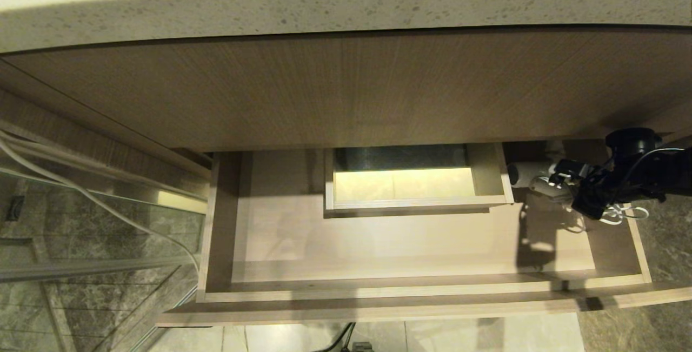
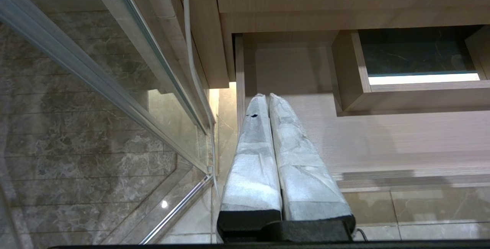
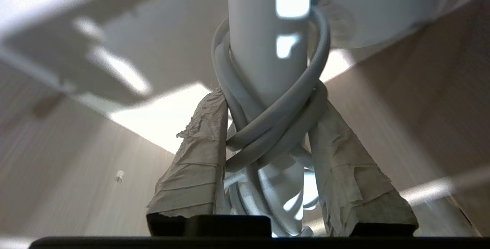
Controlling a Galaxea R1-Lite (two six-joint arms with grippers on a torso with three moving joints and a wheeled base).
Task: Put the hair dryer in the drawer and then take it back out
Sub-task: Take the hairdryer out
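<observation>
Right gripper (image 3: 268, 126) around hair dryer (image 3: 268, 50), over drawer (image 1: 378, 287)

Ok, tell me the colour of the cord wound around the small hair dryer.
White cord, clearest in the right wrist view.

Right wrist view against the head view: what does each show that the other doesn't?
Only the right wrist view shows the grip up close: the right claw with its two taped fingers closed on the small white hair dryer, around the white cord wound on it. Only the head view shows the whole wide light-brown wood-grain drawer pulled open, its boxed cutout at the back, and the speckled stone countertop above. Both show the hair dryer held at the drawer's right side.
</observation>
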